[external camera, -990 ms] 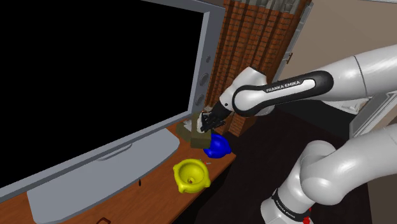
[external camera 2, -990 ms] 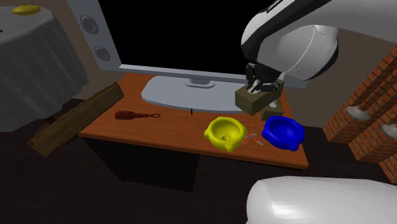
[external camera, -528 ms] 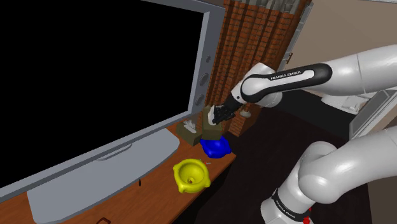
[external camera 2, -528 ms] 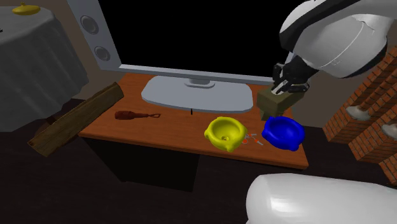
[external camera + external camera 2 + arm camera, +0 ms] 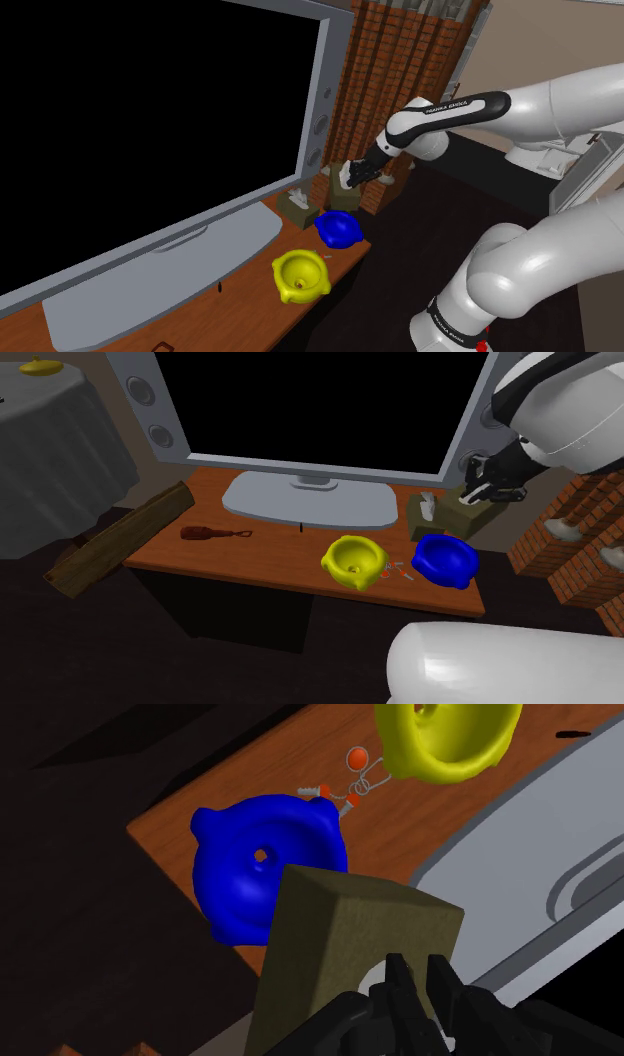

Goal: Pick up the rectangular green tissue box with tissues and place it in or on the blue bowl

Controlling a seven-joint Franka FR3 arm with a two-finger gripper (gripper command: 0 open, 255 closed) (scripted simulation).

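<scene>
An olive-green tissue box [image 5: 468, 514] hangs in the air with my gripper [image 5: 487, 489] shut on its top. The fingers [image 5: 397, 983] pinch close together at a pale opening in the box [image 5: 340, 949]. The blue bowl [image 5: 445, 559] rests on the brown table near its corner, lower and toward the second exterior view's left of the held box. In the shoulder view the box [image 5: 344, 196] and gripper [image 5: 352, 176] are above and just behind the bowl [image 5: 338, 230]. Seen from the wrist, the bowl [image 5: 262, 864] lies just past the box's edge.
A second olive box with white tissue [image 5: 424, 512] stands on the table behind the bowl. A yellow bowl [image 5: 354, 560] and a small orange-red wire trinket [image 5: 350, 779] lie beside it. A big screen on a grey foot [image 5: 310, 500] lines the back; brick pillar [image 5: 395, 60] nearby.
My gripper has carried the box toward the second exterior view's right, from beside the screen's foot to past the blue bowl. The second box on the table has come into sight.
</scene>
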